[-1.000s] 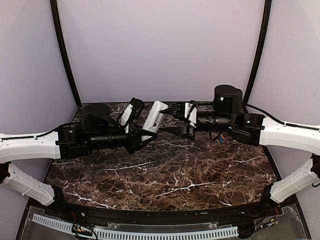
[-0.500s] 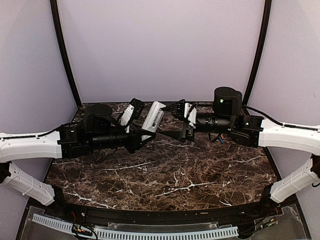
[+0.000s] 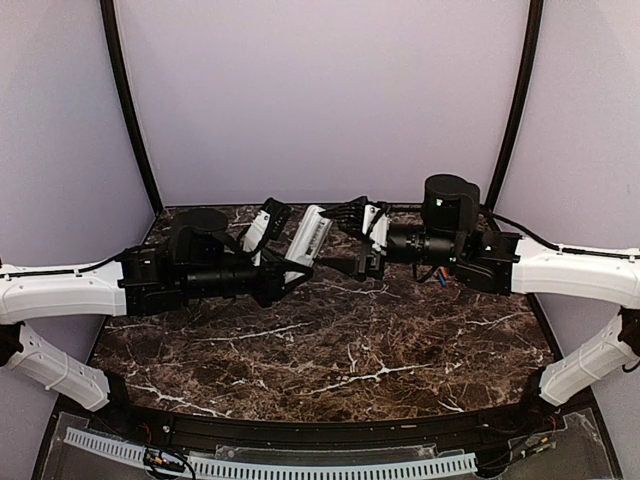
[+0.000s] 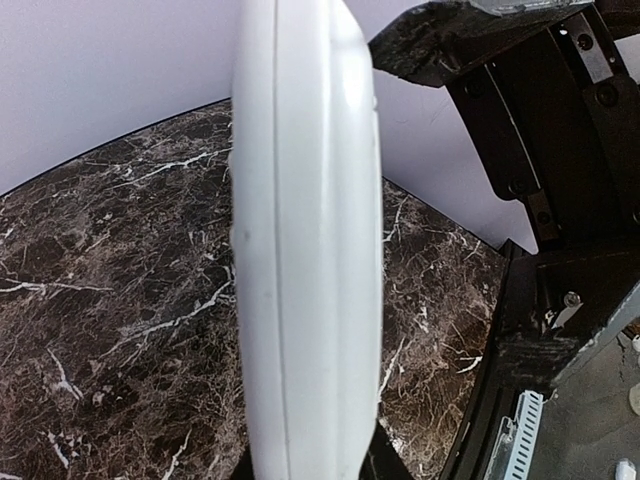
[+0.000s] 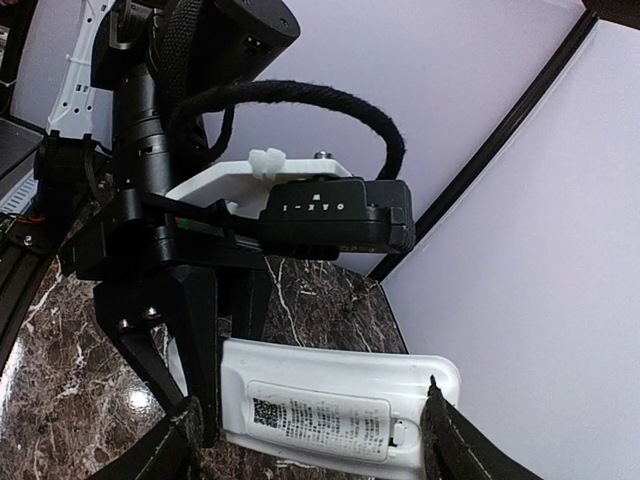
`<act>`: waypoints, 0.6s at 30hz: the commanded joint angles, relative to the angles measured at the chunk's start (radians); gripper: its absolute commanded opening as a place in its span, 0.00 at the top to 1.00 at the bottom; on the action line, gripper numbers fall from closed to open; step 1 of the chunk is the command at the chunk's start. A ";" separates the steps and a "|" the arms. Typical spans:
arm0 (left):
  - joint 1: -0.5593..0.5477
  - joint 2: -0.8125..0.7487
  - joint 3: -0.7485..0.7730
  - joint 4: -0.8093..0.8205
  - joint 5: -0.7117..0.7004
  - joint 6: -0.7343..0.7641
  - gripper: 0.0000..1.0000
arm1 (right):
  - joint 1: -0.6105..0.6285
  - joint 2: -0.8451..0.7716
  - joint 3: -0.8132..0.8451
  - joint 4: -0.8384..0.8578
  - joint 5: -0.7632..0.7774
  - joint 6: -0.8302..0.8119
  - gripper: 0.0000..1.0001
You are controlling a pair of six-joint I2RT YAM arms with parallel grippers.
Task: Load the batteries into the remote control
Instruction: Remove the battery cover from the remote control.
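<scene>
1. The left gripper (image 3: 293, 258) is pinched onto the lower end of the remote control (image 3: 308, 238), holding it tilted in the air above the marble table (image 3: 350, 350).
2. The left wrist view shows the remote control edge-on, with its near end seated between the fingers.
3. The right gripper (image 3: 352, 240) stands spread, one finger at the remote control's free end, the other near the left gripper's fingers. Contact there cannot be judged.
4. In the right wrist view the remote control's back faces the camera, showing a printed label (image 5: 318, 418) on a rounded panel.
</scene>
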State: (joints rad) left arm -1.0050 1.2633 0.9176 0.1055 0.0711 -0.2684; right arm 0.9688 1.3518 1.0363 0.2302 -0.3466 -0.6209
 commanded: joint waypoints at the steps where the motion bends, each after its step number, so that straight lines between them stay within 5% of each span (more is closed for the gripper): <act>1: 0.000 -0.017 0.030 0.024 0.035 -0.014 1.00 | 0.001 0.010 0.007 -0.003 0.029 -0.001 0.29; 18: 0.000 -0.020 0.026 0.060 0.077 -0.019 1.00 | 0.001 0.029 -0.008 -0.026 0.038 -0.054 0.32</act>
State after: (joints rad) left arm -0.9974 1.2633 0.9176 0.1059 0.0933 -0.2993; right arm 0.9688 1.3594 1.0359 0.2245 -0.3126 -0.6640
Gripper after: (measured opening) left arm 0.197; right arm 0.678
